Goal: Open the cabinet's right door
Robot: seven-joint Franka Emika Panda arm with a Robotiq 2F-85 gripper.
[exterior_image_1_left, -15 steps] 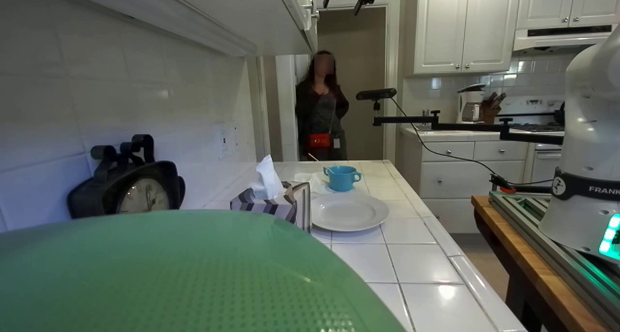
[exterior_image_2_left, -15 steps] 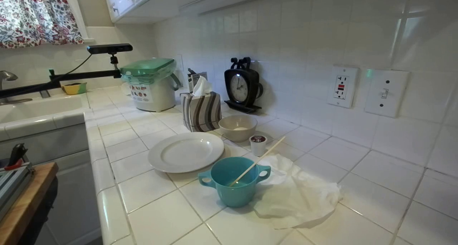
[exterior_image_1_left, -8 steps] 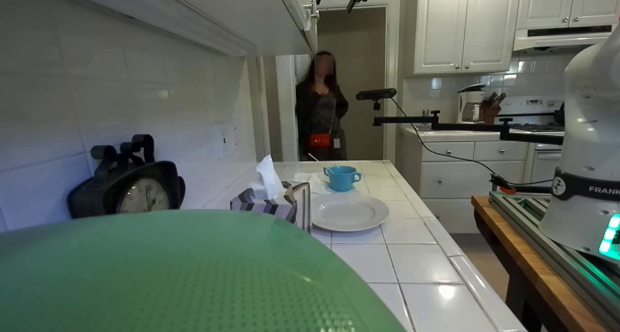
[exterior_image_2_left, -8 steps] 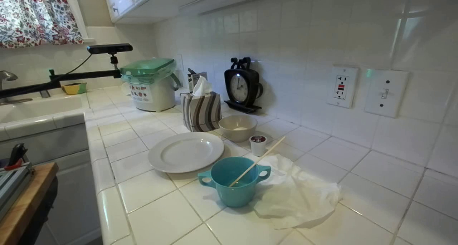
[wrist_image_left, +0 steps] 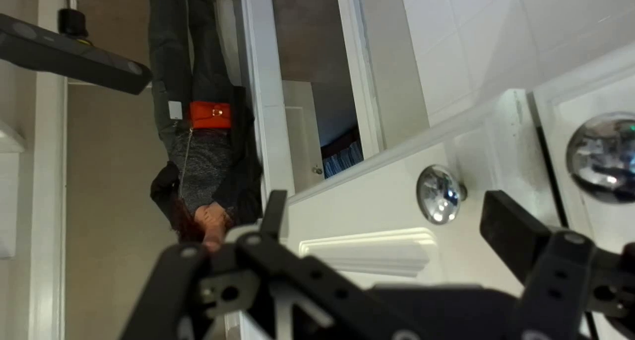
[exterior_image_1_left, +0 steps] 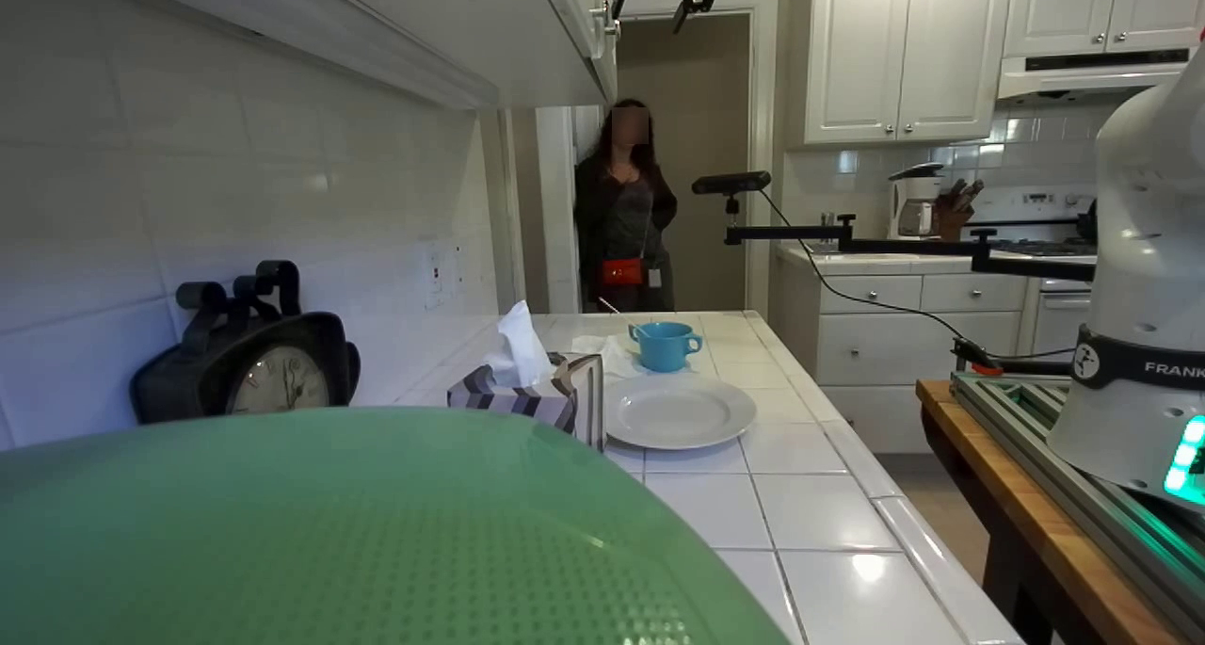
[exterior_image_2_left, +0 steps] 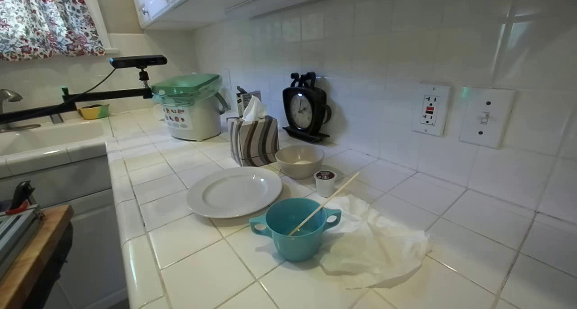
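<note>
Perhaps the claw (wrist_image_left: 386, 203), spread wide and empty, will skid off the shiny round knob (wrist_image_left: 438, 195) of the right door (wrist_image_left: 397, 221), on the cabinet (exterior_image_1_left: 471, 33) above the tabletop (exterior_image_1_left: 828, 513), if it closes off-centre.

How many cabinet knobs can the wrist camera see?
2: one knob on the right door, framed by the open hand; a second knob at the right edge. Others may be hidden.

letters "frank" (exterior_image_1_left: 1174, 370), cut at view's edge, on black band (exterior_image_1_left: 1120, 366) of robot arm base (exterior_image_1_left: 1134, 282), 3 o'clock in exterior view; round emblem (exterior_image_1_left: 1086, 359) at their 9 o'clock. print too small to read: coffee pod lid (exterior_image_2_left: 325, 176), 4 o'clock in exterior view; bin sticker (exterior_image_2_left: 177, 118), toward 9 o'clock; clock dial (exterior_image_2_left: 301, 111).
</note>
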